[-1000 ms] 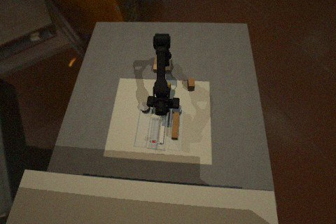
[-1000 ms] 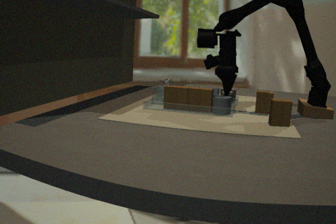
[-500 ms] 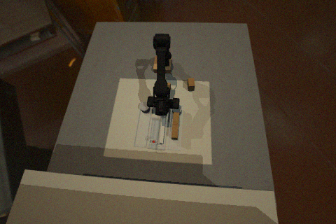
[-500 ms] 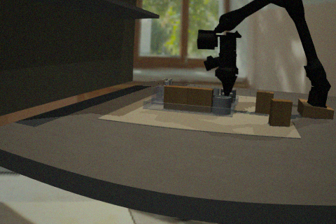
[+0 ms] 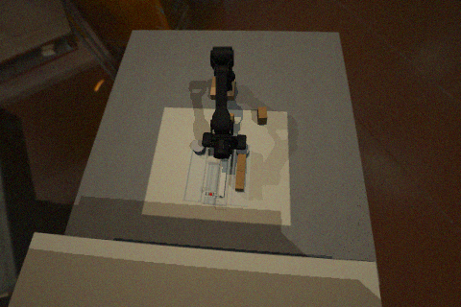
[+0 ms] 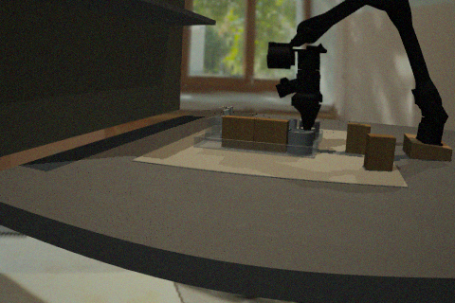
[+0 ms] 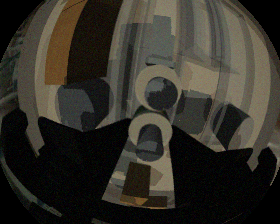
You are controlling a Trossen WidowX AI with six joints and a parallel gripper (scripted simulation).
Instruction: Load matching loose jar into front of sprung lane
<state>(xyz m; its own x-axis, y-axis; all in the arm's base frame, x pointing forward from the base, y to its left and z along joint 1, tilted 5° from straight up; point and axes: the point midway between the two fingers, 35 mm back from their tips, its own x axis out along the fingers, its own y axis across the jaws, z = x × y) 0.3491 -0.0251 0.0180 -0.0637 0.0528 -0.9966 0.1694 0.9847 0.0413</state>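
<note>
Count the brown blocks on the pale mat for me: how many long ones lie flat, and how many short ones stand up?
Long blocks, lying flat: 2
Short blocks, standing up: 2
Total: 4

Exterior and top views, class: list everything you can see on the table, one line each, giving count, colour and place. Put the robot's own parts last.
Table: one, grey, under everything.
Mat: one, cream, on the table.
Lane fixture: one, clear, on the mat.
Long blocks: two, brown, end to end along the lane's side.
Small blocks: two, brown, near the mat's edge by the arm's base.
Jar: one, grey, at the end of the long blocks, not gripped.
Second jar: one, grey, beside the lane, partly hidden.
Arm: one, black, on a brown base.
Gripper: one, black, at another piece beyond the first jar.
</note>
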